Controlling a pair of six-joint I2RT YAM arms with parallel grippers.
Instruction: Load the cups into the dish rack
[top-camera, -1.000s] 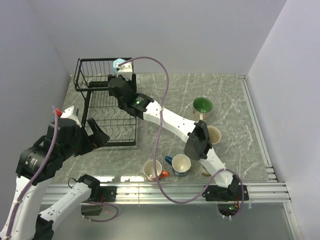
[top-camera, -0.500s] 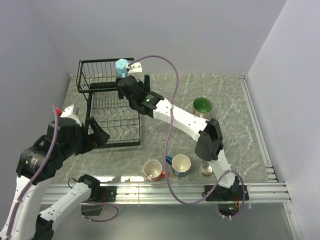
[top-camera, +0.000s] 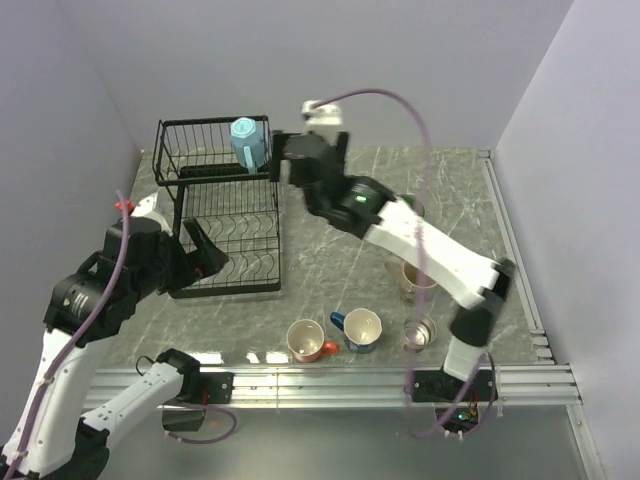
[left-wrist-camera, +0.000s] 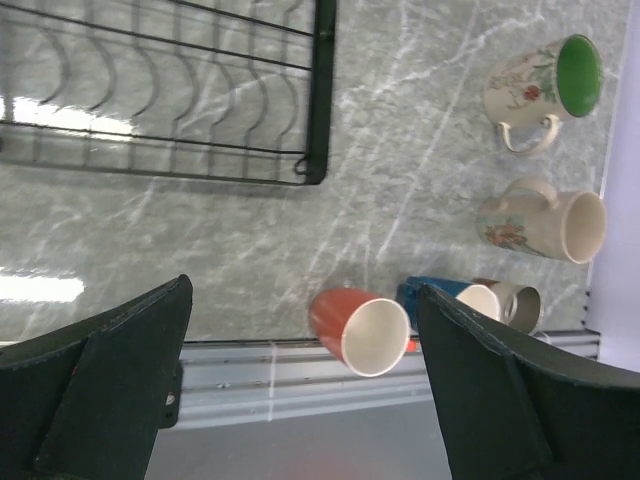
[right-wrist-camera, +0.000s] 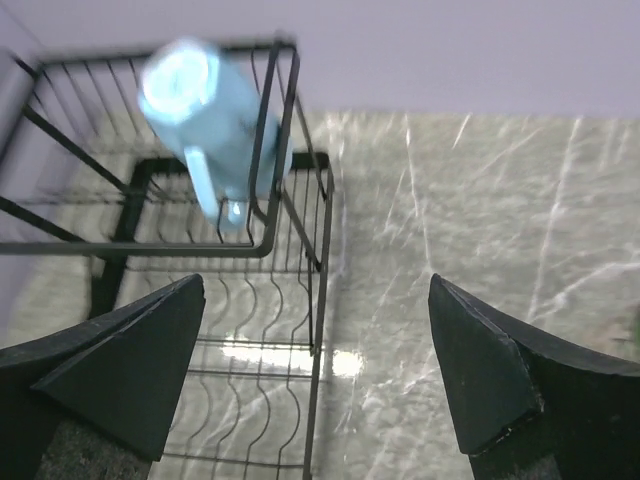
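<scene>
The black wire dish rack (top-camera: 215, 215) stands at the back left. A light blue cup (top-camera: 246, 142) (right-wrist-camera: 215, 125) sits in the right corner of its upper basket. My right gripper (top-camera: 288, 156) (right-wrist-camera: 316, 285) hangs open just right of that corner, holding nothing. By the front rail sit an orange-red cup (top-camera: 305, 340) (left-wrist-camera: 360, 328), a dark blue cup (top-camera: 360, 328) (left-wrist-camera: 440, 298) and a metal cup (top-camera: 420, 332). A cream cup (top-camera: 412, 278) (left-wrist-camera: 540, 225) lies further back. A green-lined cup (left-wrist-camera: 545, 85) shows in the left wrist view. My left gripper (top-camera: 200, 255) (left-wrist-camera: 305, 292) is open beside the rack's lower front.
The rack's lower shelf (left-wrist-camera: 170, 110) has wavy plate wires. A metal rail (top-camera: 330, 372) runs along the near table edge. Grey walls close in the back and both sides. My right arm (top-camera: 430, 250) stretches across the table's middle, above the cream cup.
My right gripper has opened, let go of the light blue cup in the upper basket and drawn back to the right. The left arm shifted slightly.
</scene>
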